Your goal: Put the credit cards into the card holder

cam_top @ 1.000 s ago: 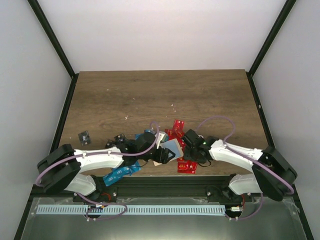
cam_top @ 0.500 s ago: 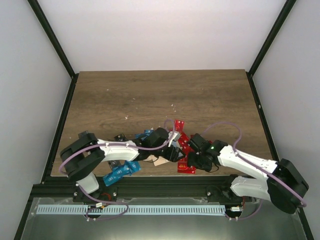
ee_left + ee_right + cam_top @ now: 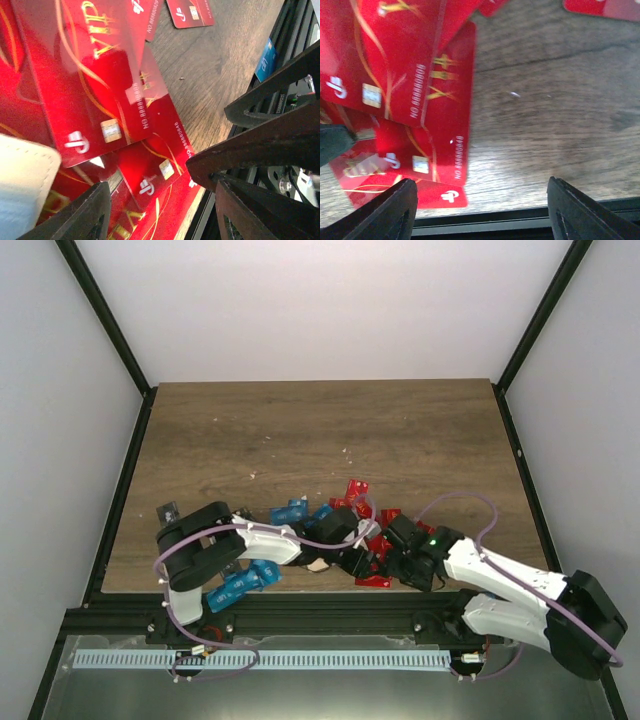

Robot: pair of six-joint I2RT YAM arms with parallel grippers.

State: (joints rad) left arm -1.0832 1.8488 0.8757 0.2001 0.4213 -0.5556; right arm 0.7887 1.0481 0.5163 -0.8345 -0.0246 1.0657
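2 spread, empty claws (left claw [image 3: 160, 200], right claw [image 3: 480, 192]) over overlapping credit cards [image 3: 95, 100]: best pinch 1 free edge, not the stack

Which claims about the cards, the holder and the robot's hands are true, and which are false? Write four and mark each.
1. Red cards overlap on the wooden table. True.
2. Every card is red. False: blue cards lie there too.
3. The right hand grips a card. False: its fingers stand apart with nothing between them.
4. The pale holder hides part of the red cards in the left wrist view. True.
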